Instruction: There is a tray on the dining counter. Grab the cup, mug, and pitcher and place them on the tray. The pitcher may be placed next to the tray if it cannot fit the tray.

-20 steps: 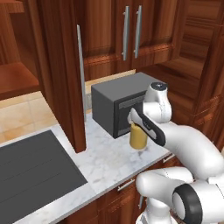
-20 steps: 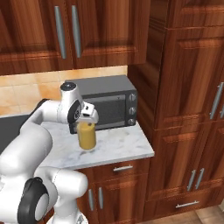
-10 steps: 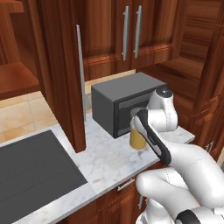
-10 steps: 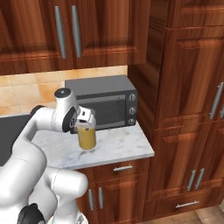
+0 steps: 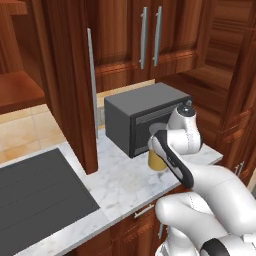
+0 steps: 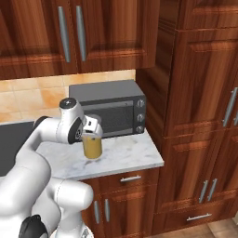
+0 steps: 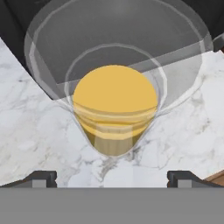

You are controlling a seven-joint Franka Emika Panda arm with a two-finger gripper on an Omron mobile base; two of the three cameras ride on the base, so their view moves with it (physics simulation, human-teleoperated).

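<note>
Looking down, we see the pitcher (image 7: 114, 109), clear glass with orange-yellow liquid, upright on the marble counter (image 6: 125, 155) just before a dark grey microwave (image 6: 111, 107). Our gripper (image 7: 112, 177) stands spread wide beside it, empty. Arm hides most of the pitcher from the left base view.

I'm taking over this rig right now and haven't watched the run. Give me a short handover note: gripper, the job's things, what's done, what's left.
Gripper: open, holding nothing, poised just beside the pitcher.
Tall clear glass pitcher of orange-yellow liquid: upright on the white-grey marble counter, just in front of the dark grey microwave.
Done: approach to the pitcher; nothing grasped yet.
Left: grasp the pitcher and carry it to the tray, then fetch the cup and mug.
</note>
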